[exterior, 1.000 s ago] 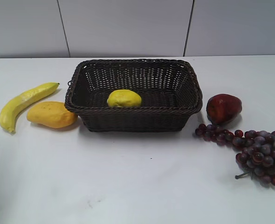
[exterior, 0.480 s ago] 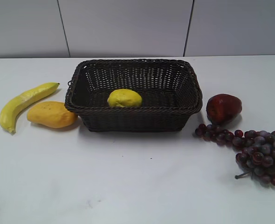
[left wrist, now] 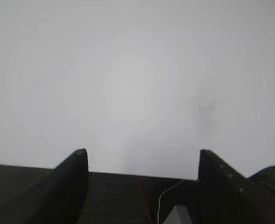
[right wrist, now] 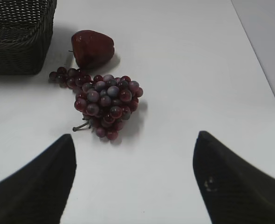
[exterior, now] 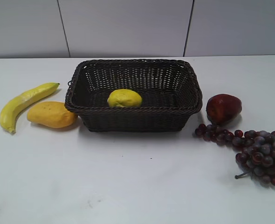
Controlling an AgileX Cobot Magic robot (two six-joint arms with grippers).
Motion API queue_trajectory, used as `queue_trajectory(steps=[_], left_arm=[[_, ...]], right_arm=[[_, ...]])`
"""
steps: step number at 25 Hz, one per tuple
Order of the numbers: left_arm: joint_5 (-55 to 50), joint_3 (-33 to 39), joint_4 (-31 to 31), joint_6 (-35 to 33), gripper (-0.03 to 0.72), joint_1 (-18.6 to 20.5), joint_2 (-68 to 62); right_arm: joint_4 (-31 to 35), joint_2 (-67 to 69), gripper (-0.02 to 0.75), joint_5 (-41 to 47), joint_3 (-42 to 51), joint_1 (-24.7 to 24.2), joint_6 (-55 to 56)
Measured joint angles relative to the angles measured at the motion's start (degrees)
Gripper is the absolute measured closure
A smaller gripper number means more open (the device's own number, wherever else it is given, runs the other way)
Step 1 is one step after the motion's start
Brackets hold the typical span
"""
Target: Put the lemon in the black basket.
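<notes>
The bright yellow lemon (exterior: 124, 98) lies inside the black basket (exterior: 134, 112), near its front wall, left of the middle. The woven basket stands in the middle of the white table; its corner also shows in the right wrist view (right wrist: 19, 51). Neither gripper shows in the exterior view. My left gripper (left wrist: 142, 156) is open and empty over bare white table. My right gripper (right wrist: 134, 139) is open and empty, on the near side of the grapes.
A banana (exterior: 23, 103) and an orange-yellow mango-like fruit (exterior: 51, 114) lie left of the basket. A dark red fruit (exterior: 223, 108) (right wrist: 92, 47) and a bunch of purple grapes (exterior: 256, 149) (right wrist: 105, 99) lie to its right. The table's right edge (right wrist: 261, 65) shows in the right wrist view.
</notes>
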State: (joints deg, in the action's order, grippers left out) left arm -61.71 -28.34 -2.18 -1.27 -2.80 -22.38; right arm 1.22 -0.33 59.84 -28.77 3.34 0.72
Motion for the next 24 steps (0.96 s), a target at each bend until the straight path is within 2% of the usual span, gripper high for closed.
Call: queue_trajectory(steps=[18, 24], left_arm=[[-0.05, 0.0, 0.24, 0.0, 0.155, 0.0, 20.98], [-0.12, 0.0, 0.57, 0.0, 0.155, 0.0, 22.68]], right_arm=[[0.0, 0.0, 0.147, 0.0, 0.0, 0.0, 0.0], [0.07, 0.0, 0.147, 0.0, 0.0, 0.0, 0.0]])
